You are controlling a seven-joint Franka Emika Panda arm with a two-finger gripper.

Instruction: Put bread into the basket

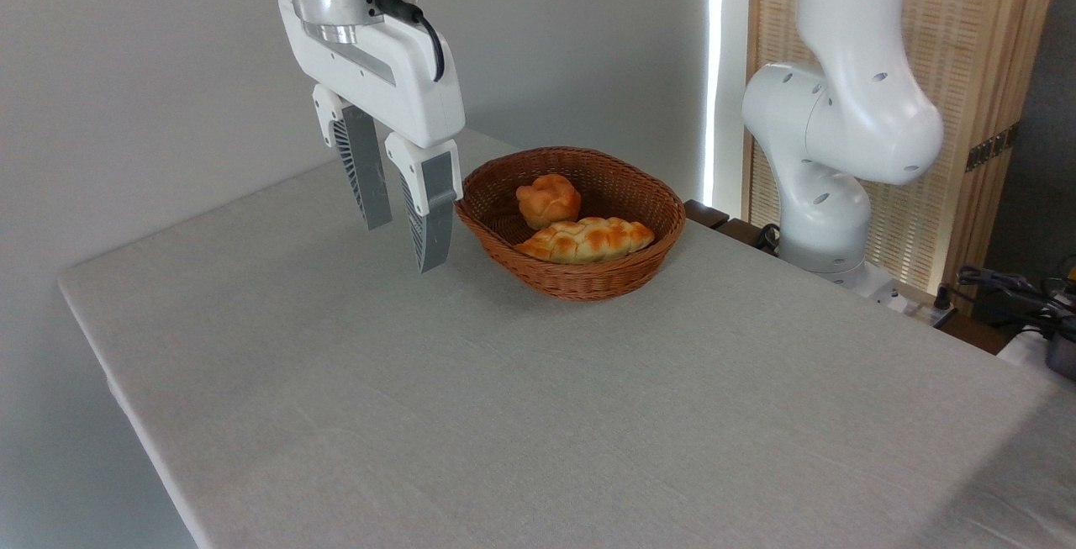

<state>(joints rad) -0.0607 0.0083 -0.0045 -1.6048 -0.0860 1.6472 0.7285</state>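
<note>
Camera view takes in a wide bench [538,414] covered with a pale grey-green cloth, running from the lower right corner back toward a plain light wall. On the right, beyond the far edge of the bench, stands the thick white body of the robot arm [841,120], its joints stacked in front of a slatted wooden screen [983,70]. Some dark cables [1009,288] lie at the far right edge.

At upper left the arm's wrist comes down from the top of the picture, ending in the gripper [405,236]. It hangs above the bench, just left of the basket, touching nothing. Its two grey ribbed fingers [430,217] point downward and stand apart with a clear gap between them; nothing is held between them.

An oval brown wicker basket [588,276] sits on the bench toward the far side, shallow with flared sides. The nearer gripper finger overlaps the basket's left rim in the picture; whether they touch cannot be told.

Inside the basket lies the bread [586,239], a long braided loaf with a golden-orange glazed crust and pale seams, resting along the near side of the basket's floor. Just behind it, close enough to seem touching, sits a small round knobbly bun [548,200].
</note>
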